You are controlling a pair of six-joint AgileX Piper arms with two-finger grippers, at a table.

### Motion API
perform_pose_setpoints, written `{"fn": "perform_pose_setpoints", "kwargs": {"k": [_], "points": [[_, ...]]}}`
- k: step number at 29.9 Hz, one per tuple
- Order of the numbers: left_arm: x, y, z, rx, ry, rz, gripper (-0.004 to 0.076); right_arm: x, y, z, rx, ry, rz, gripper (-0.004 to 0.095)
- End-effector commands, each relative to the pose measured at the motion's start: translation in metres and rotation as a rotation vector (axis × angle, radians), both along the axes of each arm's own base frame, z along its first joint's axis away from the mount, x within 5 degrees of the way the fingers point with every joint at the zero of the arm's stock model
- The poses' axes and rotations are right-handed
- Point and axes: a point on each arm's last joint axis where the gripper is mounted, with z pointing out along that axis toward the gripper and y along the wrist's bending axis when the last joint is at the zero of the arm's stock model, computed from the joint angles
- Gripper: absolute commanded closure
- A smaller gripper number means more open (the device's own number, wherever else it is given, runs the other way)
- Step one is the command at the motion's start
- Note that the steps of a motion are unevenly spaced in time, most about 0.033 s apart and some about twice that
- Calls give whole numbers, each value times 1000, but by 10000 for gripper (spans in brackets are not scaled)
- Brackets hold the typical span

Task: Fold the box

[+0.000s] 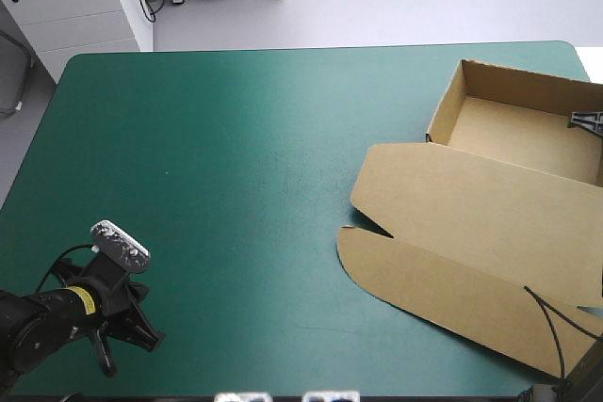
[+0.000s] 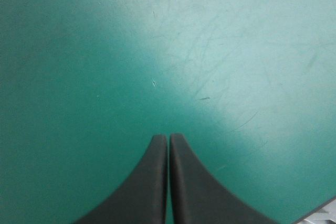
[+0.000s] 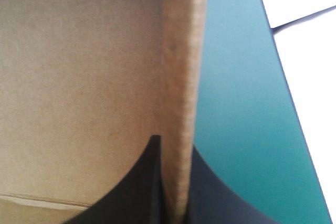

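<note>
Brown box [image 1: 471,223] on the right side of the teal-green cover [image 1: 217,167], open tray toward the far edge, lid flat, right gripper [image 3: 174,148] pinching a tray wall, left gripper [image 2: 168,137] closed, empty, over the near-left corner

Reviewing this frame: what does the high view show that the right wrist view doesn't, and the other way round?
Only the high view: most of the box, an open tray at the table's right side with its lid lying flat, and the left gripper far from it, near the table's near left corner. Only the right wrist view: the right gripper up close, its fingers shut on an upright wall of the box. Both: brown board and the teal-green cover.
</note>
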Motion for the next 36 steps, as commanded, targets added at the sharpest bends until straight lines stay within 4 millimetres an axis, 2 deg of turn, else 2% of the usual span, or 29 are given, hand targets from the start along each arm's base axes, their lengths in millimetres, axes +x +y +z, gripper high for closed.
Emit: {"fn": "perform_pose_setpoints", "kwargs": {"k": [1, 7, 9, 11, 13, 16, 17, 19, 29, 33, 36], "points": [[3, -2, 9, -37, -57, 4, 731, -16, -9, 35, -41, -106, -32, 927], [3, -2, 9, -37, -57, 4, 731, -18, -10, 32, -32, -89, -16, 921], [3, -2, 9, -36, -56, 4, 731, -18, -10, 32, -30, -88, -14, 880], [2, -2, 9, -35, -54, 4, 731, -18, -10, 32, -34, -85, -2, 797], [2, -2, 9, -34, -51, 4, 731, -19, -9, 32, -30, -75, 1, 639], [2, -2, 9, -35, -53, 4, 731, -20, -9, 32, -26, -69, 12, 293], [3, -2, 9, -36, -54, 4, 731, -20, -8, 33, -26, -72, 8, 136], [3, -2, 9, -36, -54, 4, 731, -20, -8, 33, -19, -76, -12, -38], [2, -2, 9, -37, -54, 4, 731, -22, -7, 37, -16, -88, -30, -33], [3, -2, 9, -38, -56, 4, 731, -31, -1, 56, -27, -140, -21, -31], [3, -2, 9, -41, -56, 8, 731, -42, 6, 77, -36, -200, -12, 41]]}}
